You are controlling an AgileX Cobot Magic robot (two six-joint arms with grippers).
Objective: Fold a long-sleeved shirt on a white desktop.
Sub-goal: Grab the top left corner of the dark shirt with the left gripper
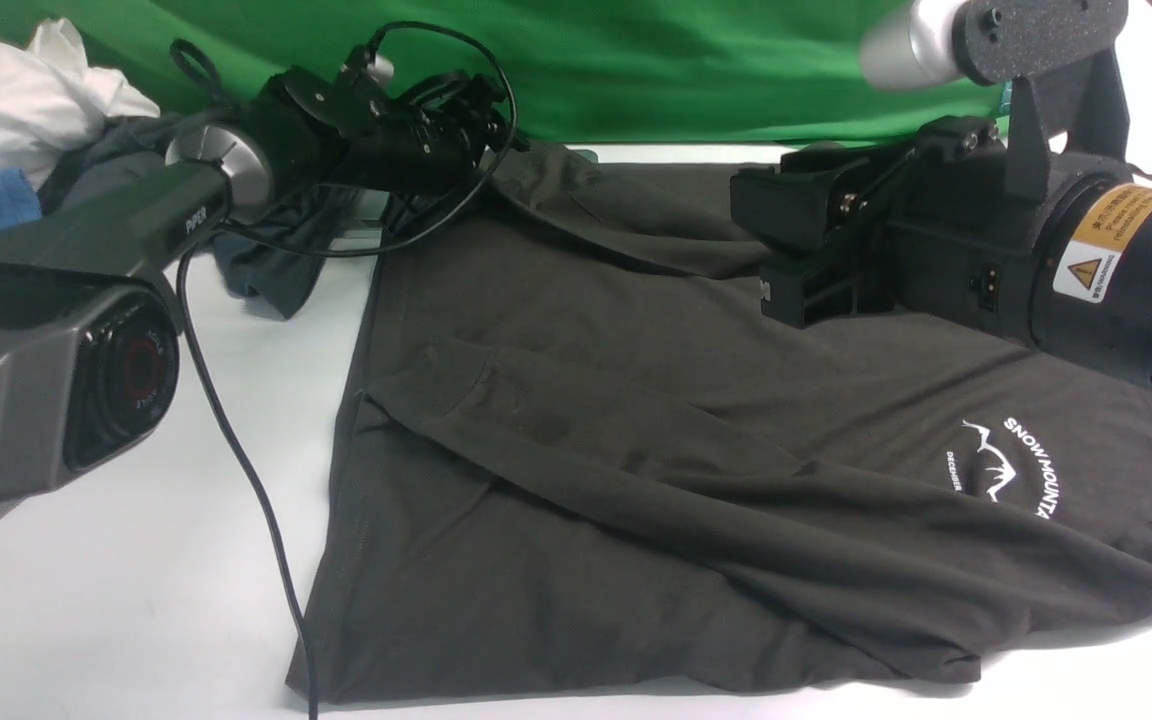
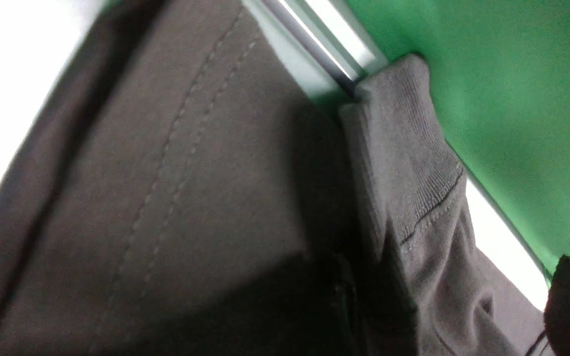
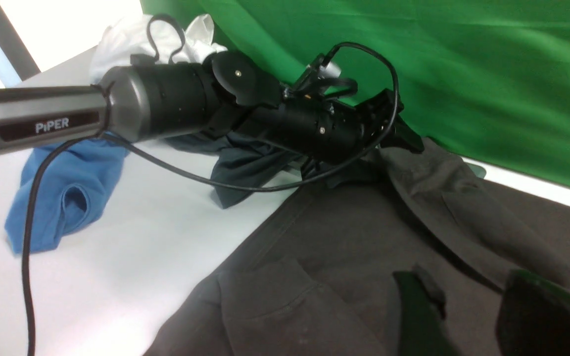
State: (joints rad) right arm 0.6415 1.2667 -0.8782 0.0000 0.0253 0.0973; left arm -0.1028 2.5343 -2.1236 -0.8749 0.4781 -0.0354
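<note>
The long-sleeved shirt [image 1: 636,420] lies spread over the white desktop [image 1: 136,560], its white mountain logo [image 1: 1001,470] facing up at the right. One sleeve [image 1: 586,450] is folded across the body. The other sleeve runs toward the back edge, and its ribbed cuff [image 2: 403,133] rests against the green backdrop. My left gripper [image 1: 476,110] [image 2: 455,316] reaches over that back sleeve; its jaws stand wide on either side of the cloth, open. My right gripper [image 1: 771,255] [image 3: 463,287] hovers over the upper body of the shirt [image 3: 344,237], open, with only fabric showing behind the gap.
A slate-grey garment [image 1: 266,260], a blue garment [image 3: 67,193] and white cloth [image 1: 26,90] are piled at the back left. The left arm's black cable [image 1: 236,450] trails across the desktop beside the shirt. A green backdrop [image 1: 636,60] closes the far edge.
</note>
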